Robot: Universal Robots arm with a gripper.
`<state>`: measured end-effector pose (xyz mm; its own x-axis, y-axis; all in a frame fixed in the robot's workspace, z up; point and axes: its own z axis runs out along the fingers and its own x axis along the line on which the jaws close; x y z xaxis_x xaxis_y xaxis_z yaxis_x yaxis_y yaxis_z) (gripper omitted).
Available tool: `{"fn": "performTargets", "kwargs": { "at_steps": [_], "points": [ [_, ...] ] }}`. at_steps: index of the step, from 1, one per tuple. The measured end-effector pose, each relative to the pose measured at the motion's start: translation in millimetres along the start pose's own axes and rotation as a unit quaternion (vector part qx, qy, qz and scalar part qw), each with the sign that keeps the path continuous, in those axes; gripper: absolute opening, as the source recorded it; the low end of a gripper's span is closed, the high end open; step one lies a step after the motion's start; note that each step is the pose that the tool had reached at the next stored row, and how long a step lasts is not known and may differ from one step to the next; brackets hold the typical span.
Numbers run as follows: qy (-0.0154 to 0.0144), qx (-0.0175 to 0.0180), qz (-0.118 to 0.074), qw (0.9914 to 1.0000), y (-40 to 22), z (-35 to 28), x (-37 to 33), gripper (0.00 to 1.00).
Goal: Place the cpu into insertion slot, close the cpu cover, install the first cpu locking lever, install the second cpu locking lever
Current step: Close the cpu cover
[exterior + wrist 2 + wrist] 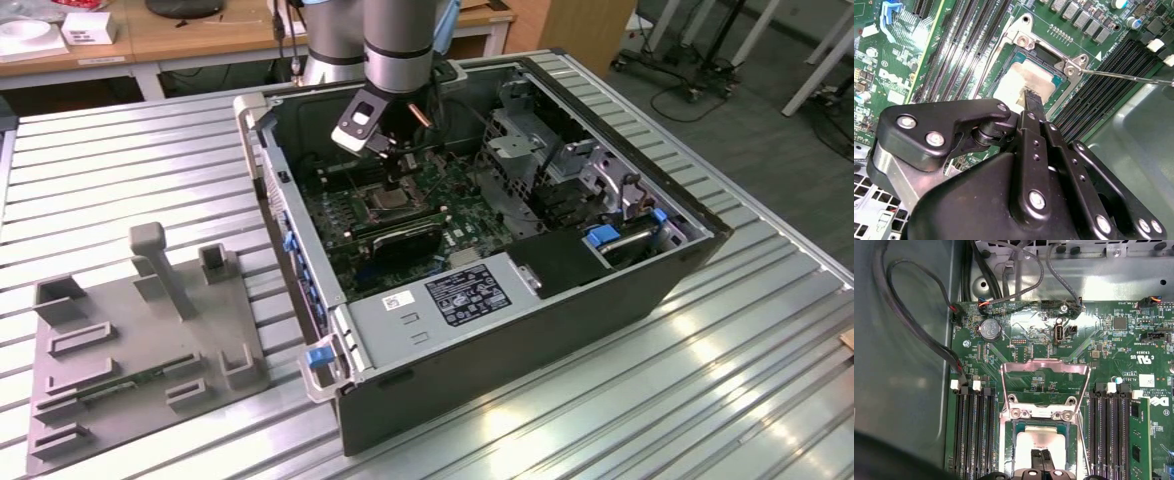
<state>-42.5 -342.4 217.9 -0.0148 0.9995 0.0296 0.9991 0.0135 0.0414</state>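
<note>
On the exterior view's left, a grey fixture plate [127, 345] with upright holders lay on the slatted metal worktop [747, 360], apart from the open computer case [400, 350] that stood in the middle. Inside the case lay the green motherboard [461, 240], with a long black card [400, 238] across it. The robot arm [398, 45] came down from above into the case, and the hand [391, 183] hung directly over the insertion slot [391, 205]. Toward the exterior view's right, the case held a metal drive cage [521, 140] and a blue tab [603, 235].

In the first wrist view, dark memory slots [974, 435] ran on one side of the socket and more of them [1109, 435] on the other. Between them the cpu [1041, 439] sat flat in the insertion slot [1021, 426], its grey face up and bright with glare. The cpu cover [1044, 367] stood swung back from the slot, away from the chip, the green board visible through its window.

The hand [1041, 456] had its two fingers [1036, 460] drawn together with nothing seen between them. The tips were down at the middle of the cpu's face, though whether they touched it could not be told.

In the second wrist view, the hand [1030, 97] showed the same narrow tip at the cpu [1019, 80], and a thin metal rod [1124, 76] ran out past the corner of the slot.
</note>
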Motion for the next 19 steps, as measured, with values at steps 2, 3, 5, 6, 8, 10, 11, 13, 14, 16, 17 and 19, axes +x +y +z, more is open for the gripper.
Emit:
{"fn": "performTargets", "kwargs": {
  "at_steps": [2, 3, 5, 6, 8, 10, 11, 13, 14, 16, 17, 19],
  "points": [
    [0.0, 0.0, 0.0, 1.0, 0.0, 0.0, 0.0, 0.11],
    [0.0, 0.0, 0.0, 1.0, 0.0, 0.0, 0.0, 0.11],
    [-0.0001, 0.0001, 0.0, 1.0, 0.1, -0.6, 0.0, 0.11],
    [-0.0001, 0.0, 0.0, 1.0, 0.1, -1.1, 0.0, 0.11],
    [0.0, 0.0, 0.0, 1.0, 0.1, -2.6, 0.1, 0.11],
    [-0.0001, 0.0, 0.0, 1.0, 0.2, -4.6, 0.1, 0.11],
    [0.0, 0.0, 0.0, 1.0, 0.3, -5.7, 0.2, 0.11],
    [0.0, 0.0, 0.0, 1.0, 0.4, -8.2, 0.2, 0.11],
    [0.0, 0.0, 0.0, 1.0, 0.4, -8.6, 0.3, 0.11],
    [0.0002, -0.0001, 0.0, 1.0, 0.4, -8.6, 0.3, 0.11],
    [0.0001, -0.0001, 0.0, 1.0, 0.4, -8.6, 0.3, 0.11],
    [0.0, 0.0, 0.0, 1.0, 0.4, -8.8, 0.3, 0.11]
  ]
}}
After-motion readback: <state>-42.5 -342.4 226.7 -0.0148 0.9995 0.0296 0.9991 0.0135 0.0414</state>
